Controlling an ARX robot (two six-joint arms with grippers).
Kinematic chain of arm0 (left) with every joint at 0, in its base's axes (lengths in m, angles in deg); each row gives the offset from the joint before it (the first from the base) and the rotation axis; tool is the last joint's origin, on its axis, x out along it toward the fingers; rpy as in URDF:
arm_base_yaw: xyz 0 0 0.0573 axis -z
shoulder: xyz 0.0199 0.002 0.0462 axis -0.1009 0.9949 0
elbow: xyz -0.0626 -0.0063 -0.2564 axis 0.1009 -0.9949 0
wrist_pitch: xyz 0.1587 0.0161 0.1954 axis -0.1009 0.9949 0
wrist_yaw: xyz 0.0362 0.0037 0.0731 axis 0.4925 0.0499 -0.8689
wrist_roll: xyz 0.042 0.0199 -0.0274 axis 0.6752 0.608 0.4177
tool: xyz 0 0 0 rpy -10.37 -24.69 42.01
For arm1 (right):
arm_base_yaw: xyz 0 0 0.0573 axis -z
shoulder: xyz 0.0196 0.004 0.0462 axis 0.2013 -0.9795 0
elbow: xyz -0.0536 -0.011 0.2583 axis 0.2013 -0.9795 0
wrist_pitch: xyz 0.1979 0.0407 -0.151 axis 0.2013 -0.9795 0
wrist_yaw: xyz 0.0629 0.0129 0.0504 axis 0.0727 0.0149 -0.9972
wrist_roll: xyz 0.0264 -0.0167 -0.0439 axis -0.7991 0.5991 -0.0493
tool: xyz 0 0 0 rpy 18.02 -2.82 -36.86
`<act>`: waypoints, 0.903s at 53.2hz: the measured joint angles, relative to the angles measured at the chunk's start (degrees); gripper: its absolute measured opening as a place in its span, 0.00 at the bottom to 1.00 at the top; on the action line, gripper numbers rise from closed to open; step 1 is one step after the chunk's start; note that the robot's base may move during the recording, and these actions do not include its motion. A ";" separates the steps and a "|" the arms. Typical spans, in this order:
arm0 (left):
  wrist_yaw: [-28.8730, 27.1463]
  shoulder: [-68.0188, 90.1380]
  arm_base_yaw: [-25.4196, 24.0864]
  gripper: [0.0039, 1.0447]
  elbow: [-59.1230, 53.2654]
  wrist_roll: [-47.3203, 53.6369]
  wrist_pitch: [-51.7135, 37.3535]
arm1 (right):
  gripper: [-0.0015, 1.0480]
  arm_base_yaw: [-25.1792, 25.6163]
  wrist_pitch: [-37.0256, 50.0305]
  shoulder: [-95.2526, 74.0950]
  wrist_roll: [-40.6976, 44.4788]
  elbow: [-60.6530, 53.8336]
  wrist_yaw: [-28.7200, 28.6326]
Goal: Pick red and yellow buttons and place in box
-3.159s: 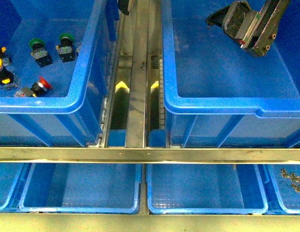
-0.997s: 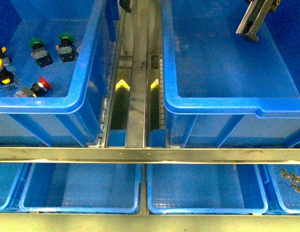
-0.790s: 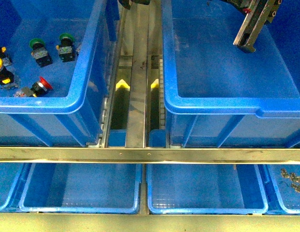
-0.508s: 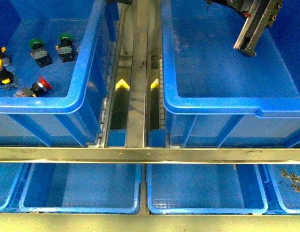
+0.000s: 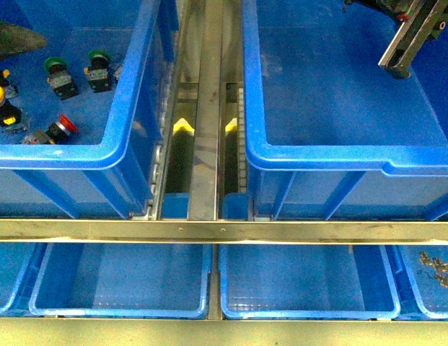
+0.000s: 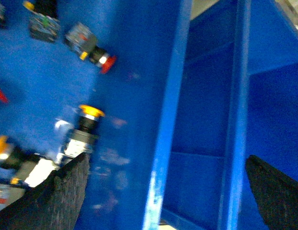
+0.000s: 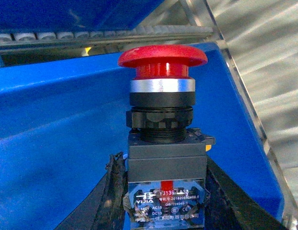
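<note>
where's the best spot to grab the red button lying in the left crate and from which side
Take the red button by its black body, between the red cap and the contact block, coming straight down from above. It lies on its side in the left crate, so the body's sides are exposed and the wider cap should stop it slipping out. The left hand is open.
</note>
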 joint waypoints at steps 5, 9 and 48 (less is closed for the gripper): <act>-3.98 -3.28 -2.67 0.93 -4.04 6.25 -2.64 | 0.32 0.90 0.35 0.04 -2.56 0.20 0.13; -7.50 -5.55 -5.25 0.93 -6.75 9.31 -4.02 | 0.32 1.77 0.70 0.37 -4.57 0.20 0.04; -13.07 -26.43 -9.75 0.24 -37.53 32.70 -37.92 | 0.32 6.38 2.27 6.23 -19.28 -4.11 -1.46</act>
